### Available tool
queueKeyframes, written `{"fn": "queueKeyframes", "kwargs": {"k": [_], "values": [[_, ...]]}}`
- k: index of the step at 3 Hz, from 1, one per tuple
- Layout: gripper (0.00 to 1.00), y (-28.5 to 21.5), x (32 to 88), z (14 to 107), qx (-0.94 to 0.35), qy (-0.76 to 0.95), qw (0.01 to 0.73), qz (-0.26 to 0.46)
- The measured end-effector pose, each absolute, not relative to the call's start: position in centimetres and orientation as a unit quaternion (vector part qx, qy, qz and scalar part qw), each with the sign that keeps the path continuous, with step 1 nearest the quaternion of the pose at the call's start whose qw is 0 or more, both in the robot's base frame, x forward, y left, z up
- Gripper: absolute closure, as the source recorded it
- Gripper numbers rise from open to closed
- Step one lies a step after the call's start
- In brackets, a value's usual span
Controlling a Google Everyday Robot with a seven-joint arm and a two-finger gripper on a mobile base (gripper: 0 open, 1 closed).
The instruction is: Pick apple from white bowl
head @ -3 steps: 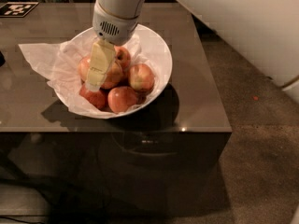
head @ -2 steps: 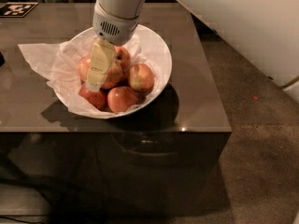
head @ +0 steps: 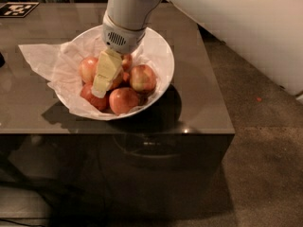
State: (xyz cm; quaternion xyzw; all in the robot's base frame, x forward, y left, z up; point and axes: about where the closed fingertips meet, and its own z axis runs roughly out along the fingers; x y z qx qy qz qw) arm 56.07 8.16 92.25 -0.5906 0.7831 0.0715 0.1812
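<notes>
Plainly, the apple (head: pixel 88 68) sits at the left of the pile in the white bowl (head: pixel 161 56), centre-left of the frame, right against the left flank of the claw (head: pixel 100 86) (being round, it offers no long axis). The claw hangs tilted over the pile's middle; whether it is apart or clamped I cannot tell. No brand or legible writing shows, only a black-and-white marker (head: pixel 17 8) on the surface (head: pixel 199 108), upper left.

The dark glossy tabletop (head: pixel 199 103) carries the white bowl (head: pixel 163 56) at upper centre, tissue paper (head: pixel 38 56) spilling left, and a marker tag (head: pixel 16 8) at upper left. The pincer (head: pixel 100 88) hangs inside the bowl.
</notes>
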Motion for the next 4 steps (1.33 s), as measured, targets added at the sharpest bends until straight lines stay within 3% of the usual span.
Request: {"fn": "queueKeyframes", "kwargs": {"k": [3, 4], "values": [[0.00, 7.88, 57.03, 90.82, -0.586, 0.788, 0.171, 0.086], [0.19, 7.88, 57.03, 90.82, -0.586, 0.788, 0.171, 0.086]]}}
